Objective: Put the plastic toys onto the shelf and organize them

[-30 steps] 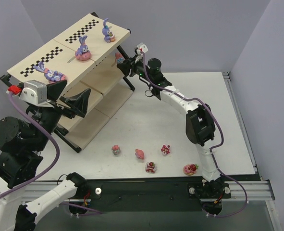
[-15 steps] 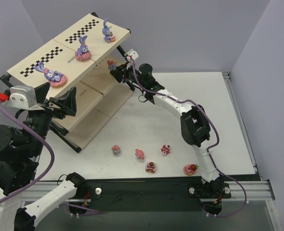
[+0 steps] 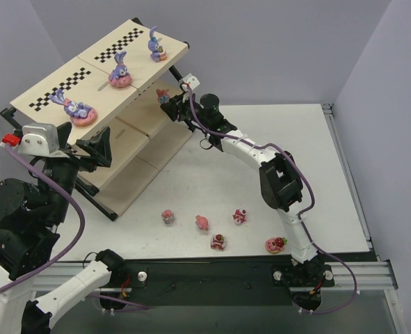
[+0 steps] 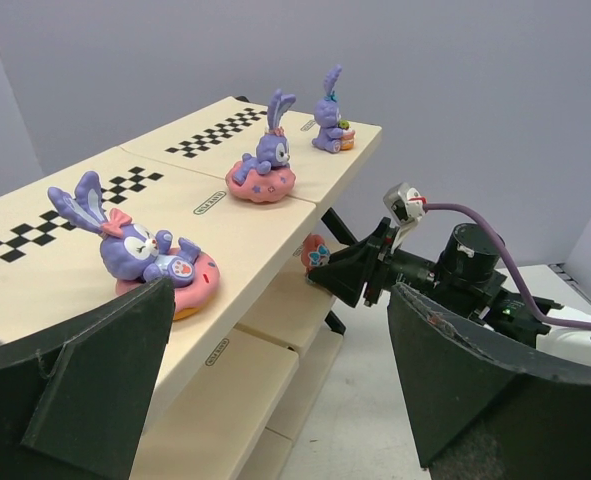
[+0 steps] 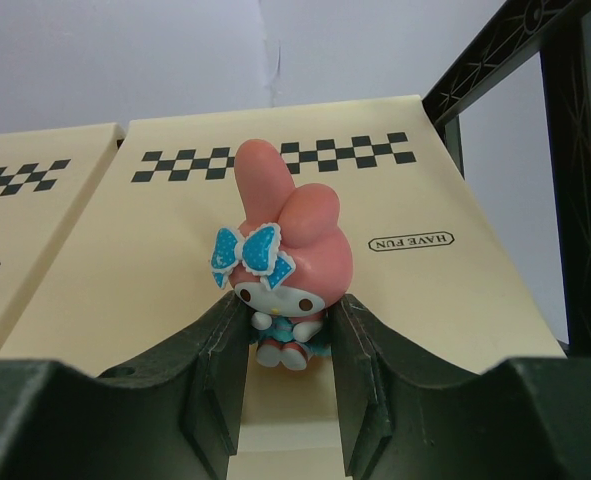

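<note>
Right gripper (image 5: 287, 322) is clamped on the pink hooded figure (image 5: 285, 250) at the right end of the shelf (image 3: 52, 87), under the top board and over the middle board (image 5: 175, 230). It's tight there: black frame strut (image 5: 575, 150) close on the right of the wrist view, with open board to the left. Figure is upright, long axis vertical, ear up, facing the wrist cam. I can't tell if its feet touch the board. Left gripper (image 4: 283, 295) is spread wide, holding nothing, near the shelf's front left end.
</note>
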Motion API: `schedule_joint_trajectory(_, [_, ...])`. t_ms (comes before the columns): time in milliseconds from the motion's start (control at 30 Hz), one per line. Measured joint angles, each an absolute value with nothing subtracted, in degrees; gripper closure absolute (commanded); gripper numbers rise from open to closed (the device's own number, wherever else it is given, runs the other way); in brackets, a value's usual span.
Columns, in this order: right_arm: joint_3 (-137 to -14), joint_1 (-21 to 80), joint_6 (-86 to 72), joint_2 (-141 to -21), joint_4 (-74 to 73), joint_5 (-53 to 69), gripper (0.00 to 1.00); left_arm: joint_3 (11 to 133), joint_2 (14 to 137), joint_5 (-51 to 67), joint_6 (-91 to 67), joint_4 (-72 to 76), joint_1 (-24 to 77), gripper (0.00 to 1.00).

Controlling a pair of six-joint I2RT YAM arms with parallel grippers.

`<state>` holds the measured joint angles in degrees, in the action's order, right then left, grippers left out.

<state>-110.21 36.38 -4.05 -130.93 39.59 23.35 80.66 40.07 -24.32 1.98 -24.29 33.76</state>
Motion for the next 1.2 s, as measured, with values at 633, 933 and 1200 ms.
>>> schedule_joint_trajectory(633, [-104.68,36.34,-1.58,-129.38,45.34,21.85,0.63,78.24,37.65,-25.3,1.93,-24.25,33.76,0.03])
schedule_joint_trajectory(933, [-102.0,36.25,-1.32,-128.42,46.74,21.41,0.43,77.69,37.43,-25.65,1.93,-24.32,33.76,0.03])
schedule_joint_trajectory(1200, [-99.44,35.99,-1.45,-126.8,47.46,21.32,0.32,77.69,37.56,-26.22,1.98,-24.36,33.76,0.03])
